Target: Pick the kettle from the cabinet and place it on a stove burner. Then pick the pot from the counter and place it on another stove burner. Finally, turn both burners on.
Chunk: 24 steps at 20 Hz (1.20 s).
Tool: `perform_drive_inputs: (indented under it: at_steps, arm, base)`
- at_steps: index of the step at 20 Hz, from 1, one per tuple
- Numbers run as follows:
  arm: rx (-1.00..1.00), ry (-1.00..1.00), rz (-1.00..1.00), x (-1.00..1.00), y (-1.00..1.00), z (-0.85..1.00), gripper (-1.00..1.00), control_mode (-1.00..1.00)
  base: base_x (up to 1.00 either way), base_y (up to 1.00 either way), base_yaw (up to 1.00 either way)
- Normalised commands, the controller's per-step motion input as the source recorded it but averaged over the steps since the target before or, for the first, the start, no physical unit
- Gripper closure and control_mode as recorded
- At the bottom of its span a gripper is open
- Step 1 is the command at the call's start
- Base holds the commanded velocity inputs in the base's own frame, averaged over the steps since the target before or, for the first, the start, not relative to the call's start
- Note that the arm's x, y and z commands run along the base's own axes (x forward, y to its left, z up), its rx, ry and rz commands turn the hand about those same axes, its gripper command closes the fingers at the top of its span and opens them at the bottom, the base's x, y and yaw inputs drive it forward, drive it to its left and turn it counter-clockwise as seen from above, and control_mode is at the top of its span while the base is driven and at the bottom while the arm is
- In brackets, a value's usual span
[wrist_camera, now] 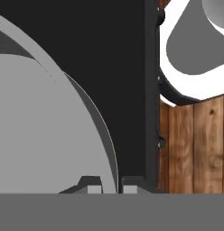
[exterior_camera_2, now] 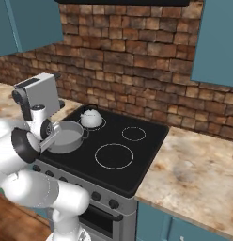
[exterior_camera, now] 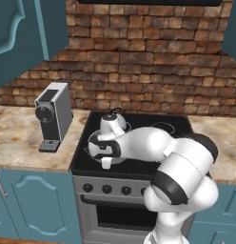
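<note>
The kettle [exterior_camera_2: 91, 117] already sits on the far-left burner. The gripper [wrist_camera: 109, 188] pinches the rim of the pot [exterior_camera_2: 66, 137], held at the near-left burner [exterior_camera: 93, 151]. Release and both knobs [exterior_camera: 106, 189] seemingly remain.

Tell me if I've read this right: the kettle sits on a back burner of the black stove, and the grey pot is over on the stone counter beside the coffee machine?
Not quite. The kettle does sit at the back of the stove, but the pot is on the black cooktop in front of it, not on the counter. The right base view shows this, with the gripper at the pot's rim.
</note>
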Motion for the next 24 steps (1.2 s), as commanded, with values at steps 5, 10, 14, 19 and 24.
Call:
perform_drive_inputs:
  at_steps: [5, 10, 14, 19, 24]
  arm:
    - [0.02, 0.00, 0.00, 0.21, 0.09, -0.14, 1.00, -1.00]
    - [0.01, 0.00, 0.00, 0.18, 0.08, -0.12, 1.00, -1.00]
    - [0.00, 0.00, 0.00, 0.22, 0.06, -0.09, 1.00, -1.00]
    - [0.00, 0.00, 0.00, 0.05, 0.10, -0.06, -1.00, -1.00]
    - [0.00, 0.00, 0.00, 0.00, 0.21, -0.05, -1.00, -1.00]
  base:
    - [0.00, 0.00, 0.00]
    - [0.00, 0.00, 0.00]
    - [0.00, 0.00, 0.00]
    - [0.00, 0.00, 0.00]
    - [0.00, 0.00, 0.00]
